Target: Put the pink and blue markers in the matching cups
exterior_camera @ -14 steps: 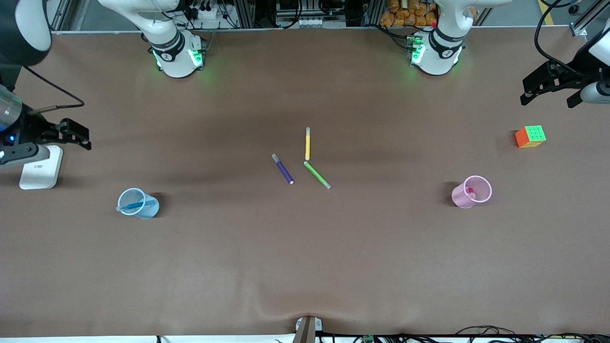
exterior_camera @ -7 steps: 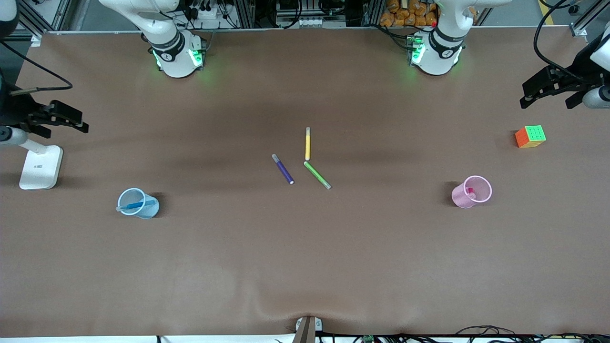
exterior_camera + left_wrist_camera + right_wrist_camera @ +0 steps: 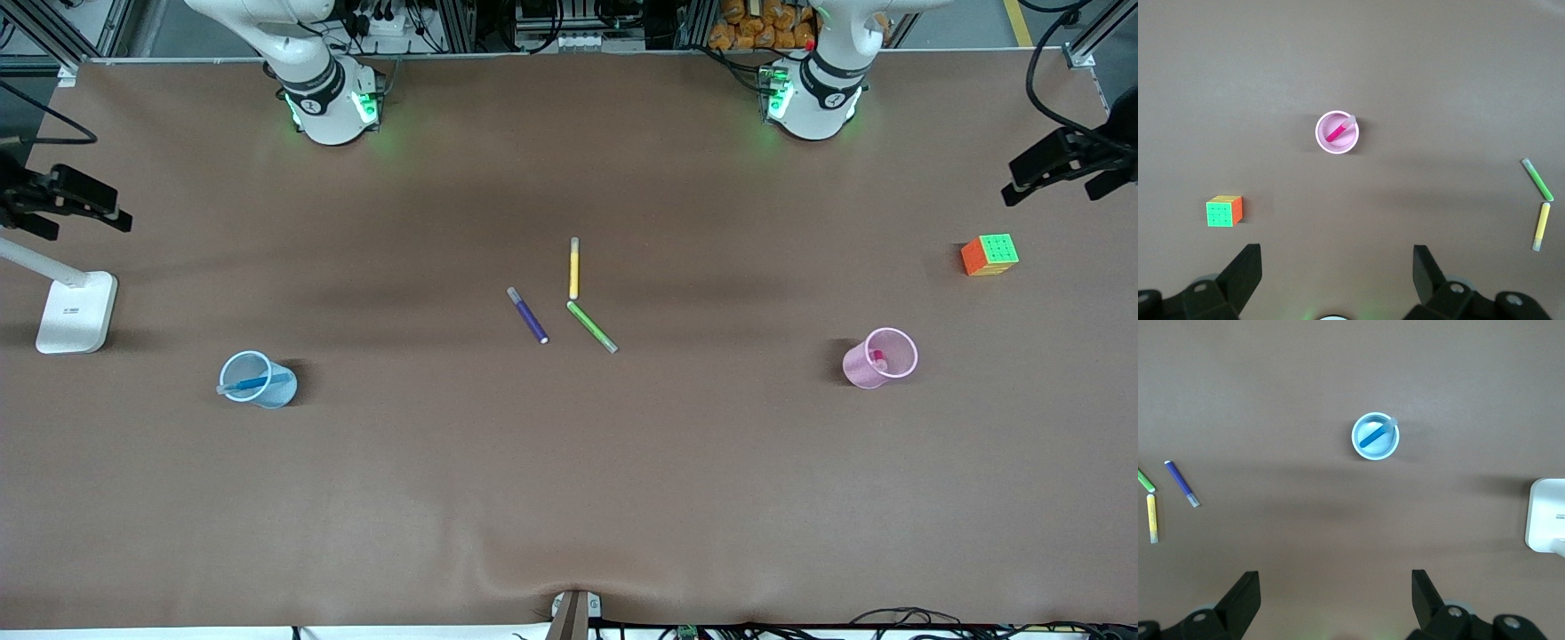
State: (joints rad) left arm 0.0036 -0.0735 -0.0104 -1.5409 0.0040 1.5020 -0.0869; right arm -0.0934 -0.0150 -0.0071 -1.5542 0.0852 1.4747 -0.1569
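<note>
Front view: blue cup (image 3: 258, 380) upright toward the right arm's end of the table, blue marker (image 3: 252, 384) leaning inside it. Pink cup (image 3: 879, 357) upright toward the left arm's end, pink marker (image 3: 877, 359) inside. Between the two cups, mid-table: purple marker (image 3: 528, 316), yellow marker (image 3: 574, 268) and green marker (image 3: 592, 326) lying flat, the yellow farthest from the camera, the green just beside its nearer tip, the purple near both but apart. Colour cube (image 3: 989, 254) farther from the camera than the pink cup, close to the table's end. White lamp base (image 3: 76, 312) at the right arm's end, farther than the blue cup. Left gripper (image 3: 1062, 164) raised over the table's edge above the cube; right gripper (image 3: 67, 203) raised over the edge above the lamp base.

Left wrist view: left gripper's fingers (image 3: 1241, 275) spread wide, holding nothing, high over bare table. Pink cup seen from above with the pink marker slanted across its mouth; colour cube well apart from it; green and yellow markers at the frame's edge.

Right wrist view: right gripper's fingers (image 3: 1239, 599) likewise spread wide and empty. Blue cup from above, blue marker slanted inside; purple, yellow and green markers off at one edge, lamp base at the other.
</note>
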